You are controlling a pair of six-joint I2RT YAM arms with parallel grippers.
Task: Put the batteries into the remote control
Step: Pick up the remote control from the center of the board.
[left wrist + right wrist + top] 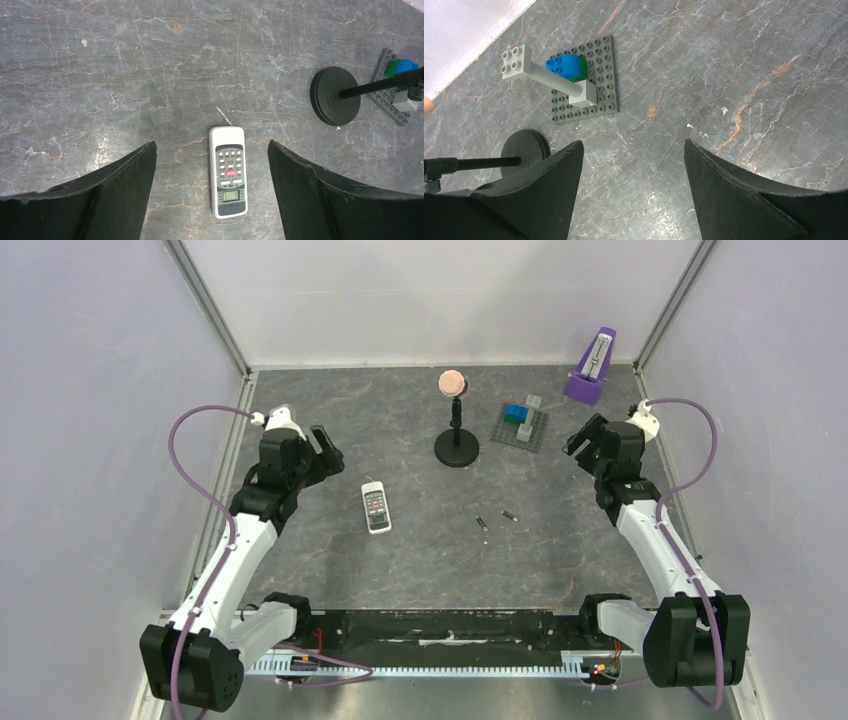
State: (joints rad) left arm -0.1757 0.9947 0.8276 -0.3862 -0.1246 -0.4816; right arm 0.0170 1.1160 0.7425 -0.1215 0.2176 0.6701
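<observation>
Both left pincer (pixel 326 454) and right pincer (pixel 579 439) gape empty near side walls (pixel 90 440); remote control (pixel 376 508), batteries (pixel 482 523) lie between.

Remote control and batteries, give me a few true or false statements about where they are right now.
1. The remote control lies face up on the table. True.
2. Both batteries sit inside the remote control. False: they lie loose on the table, to its right in the top view.
3. The left tool is shut on the remote control. False: it is open and empty.
4. The right tool is open and holds nothing. True.
</observation>
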